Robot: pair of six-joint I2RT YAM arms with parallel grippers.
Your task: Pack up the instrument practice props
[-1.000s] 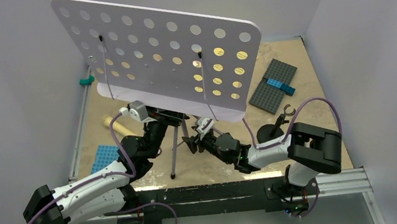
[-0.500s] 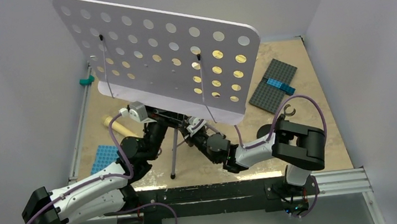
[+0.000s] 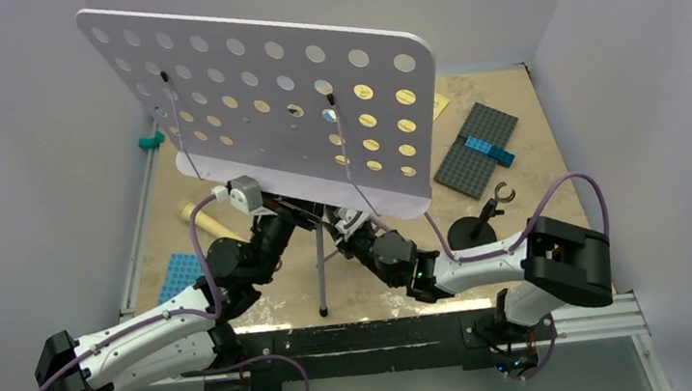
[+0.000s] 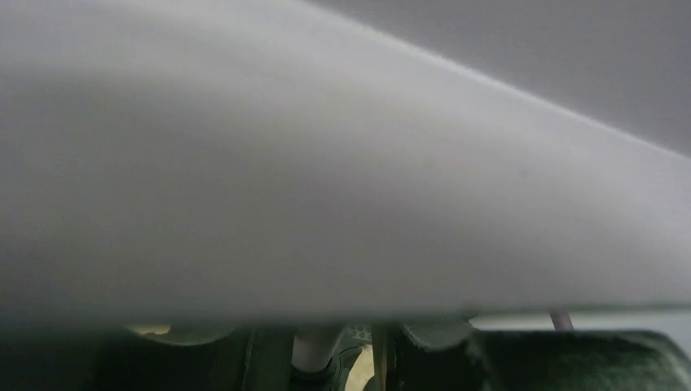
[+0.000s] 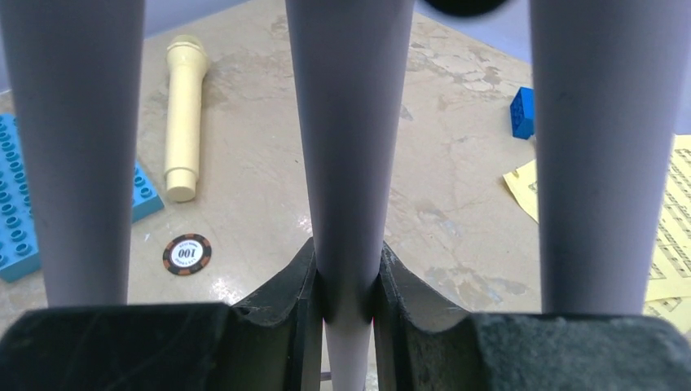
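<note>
The tall music stand (image 3: 264, 97) had swung leftward since a second before, one foot sliding nearer the arm bases. The right pincer (image 5: 348, 281) had narrowed and gripped its middle leg (image 5: 350, 122). The left pincer (image 3: 296, 204) sat tucked under the stand; whether it held anything, I could not tell. The cream microphone (image 5: 183, 122) lay on the tabletop (image 5: 456, 204), and the mic stand (image 3: 472, 231) stood well apart from it.

microphone (image 5: 186, 106) lies left of stand (image 5: 346, 147), apparently near baseplate (image 5: 12, 204).
</note>
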